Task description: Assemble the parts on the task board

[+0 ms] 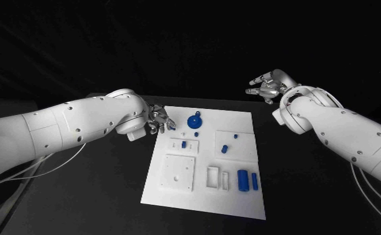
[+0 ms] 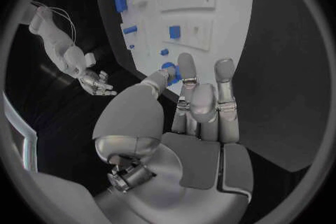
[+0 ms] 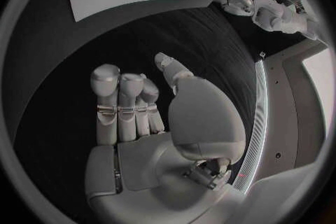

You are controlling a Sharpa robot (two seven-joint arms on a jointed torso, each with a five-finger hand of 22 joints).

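While the white rectangular task board (image 1: 208, 160) lies flat in the middle of the black tabletop (image 1: 95, 202), the silver left hand (image 1: 159, 120) sits at the board's far left corner, fingers curled in and probably holding something. From the left wrist view, its fingertips (image 2: 186, 61) reach over the board's edge, close to a round blue gear-like part (image 1: 195, 120) (whether they touch it cannot be told). That part lies on the far end of the board, just beside the left hand.

The silver right hand (image 1: 268, 86) hovers above the tabletop beyond the board's far right corner, well apart from the board and from every part. Its fingers (image 3: 119, 95) are slightly curled yet separated, with nothing between them.

Further blue parts rest on the board: a small upright piece (image 1: 184, 144) in a raised white fixture left of centre, a short oval piece (image 1: 224, 148) on the right half, and two blue cylinders, a thick one (image 1: 243, 180) and a thinner one (image 1: 255, 180), lying side by side near the near right corner. A square white plate (image 1: 179, 172) occupies the near left area.
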